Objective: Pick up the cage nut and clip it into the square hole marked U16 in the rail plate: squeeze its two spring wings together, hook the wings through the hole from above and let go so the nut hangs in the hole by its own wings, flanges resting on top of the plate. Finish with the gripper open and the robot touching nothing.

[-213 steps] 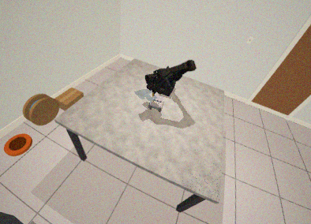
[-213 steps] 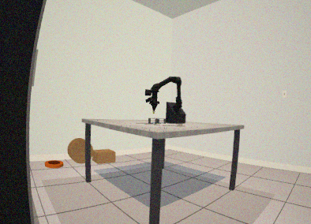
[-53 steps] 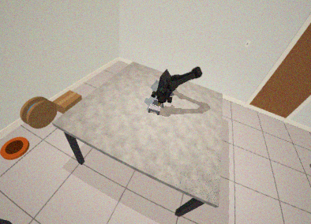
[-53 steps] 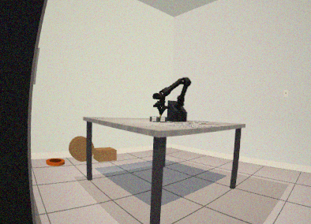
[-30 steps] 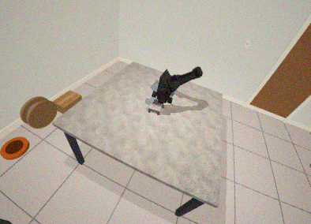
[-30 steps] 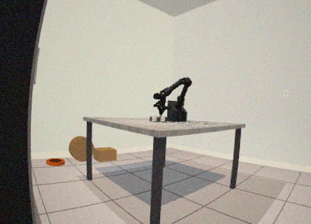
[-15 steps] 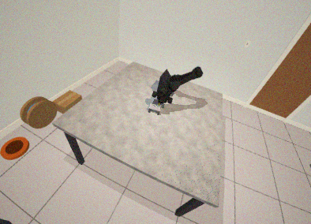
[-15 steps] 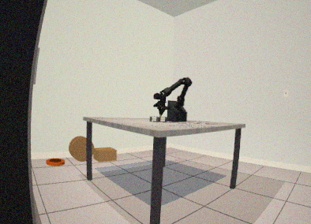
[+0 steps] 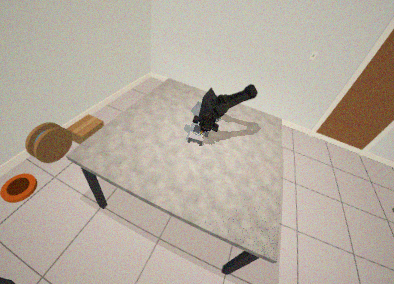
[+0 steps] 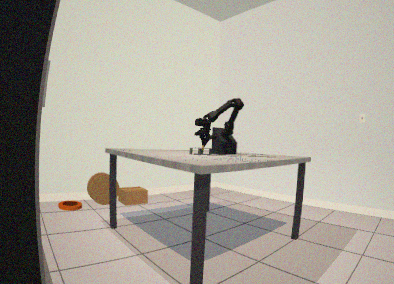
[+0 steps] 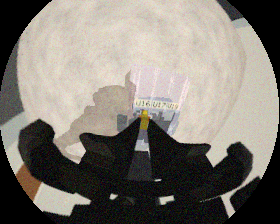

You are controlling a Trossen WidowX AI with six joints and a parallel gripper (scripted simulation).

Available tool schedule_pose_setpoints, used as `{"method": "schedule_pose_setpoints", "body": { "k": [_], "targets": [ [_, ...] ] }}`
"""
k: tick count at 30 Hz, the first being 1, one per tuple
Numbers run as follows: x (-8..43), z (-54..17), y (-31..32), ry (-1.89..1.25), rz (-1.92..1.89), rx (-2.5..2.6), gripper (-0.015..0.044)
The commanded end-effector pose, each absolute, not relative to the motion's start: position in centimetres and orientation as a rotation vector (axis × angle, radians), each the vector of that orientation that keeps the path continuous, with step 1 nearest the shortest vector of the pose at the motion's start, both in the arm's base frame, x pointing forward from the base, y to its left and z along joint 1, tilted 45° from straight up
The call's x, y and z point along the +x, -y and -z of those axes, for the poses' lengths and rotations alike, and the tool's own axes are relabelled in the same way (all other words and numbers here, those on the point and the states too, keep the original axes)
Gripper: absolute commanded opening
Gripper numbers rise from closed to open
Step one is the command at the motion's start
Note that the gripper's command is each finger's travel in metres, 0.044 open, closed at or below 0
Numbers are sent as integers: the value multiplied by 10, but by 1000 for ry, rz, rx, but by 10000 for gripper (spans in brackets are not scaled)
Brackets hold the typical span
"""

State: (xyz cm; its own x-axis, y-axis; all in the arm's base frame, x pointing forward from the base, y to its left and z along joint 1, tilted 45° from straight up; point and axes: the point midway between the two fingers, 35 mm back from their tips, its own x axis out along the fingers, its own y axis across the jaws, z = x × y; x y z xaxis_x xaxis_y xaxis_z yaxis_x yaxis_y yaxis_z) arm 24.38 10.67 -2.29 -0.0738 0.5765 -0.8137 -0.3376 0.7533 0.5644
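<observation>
The cage nut [image 11: 144, 120] shows as a small yellow piece between the fingertips in the wrist view. My gripper [image 11: 143, 121] [image 9: 201, 132] [image 10: 203, 146] is shut on it, low over the rail plate. The rail plate [image 11: 157, 82] [image 9: 195, 140] is pale, with the labels U16, U17 and a partly readable third one; the U16 label is just beyond the nut and slightly left. The fingers and nut hide the square hole at U16, so I cannot tell whether the nut's wings are in it or above it.
The plate stands on the grey mottled table [image 9: 150, 168] [image 10: 165, 159]. The arm's shadow [image 11: 107, 107] falls left of the plate in the wrist view. An orange ring [image 9: 33, 184] [image 10: 61, 207] and wooden shapes lie on the floor beyond the table.
</observation>
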Motion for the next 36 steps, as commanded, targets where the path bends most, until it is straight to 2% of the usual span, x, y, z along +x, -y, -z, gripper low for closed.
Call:
{"method": "schedule_pose_setpoints", "body": {
  "k": [1,36],
  "targets": [
    [243,23,-107,-1463,-751,199,32],
    [242,22,-110,-1463,-704,156,32]
  ]
}}
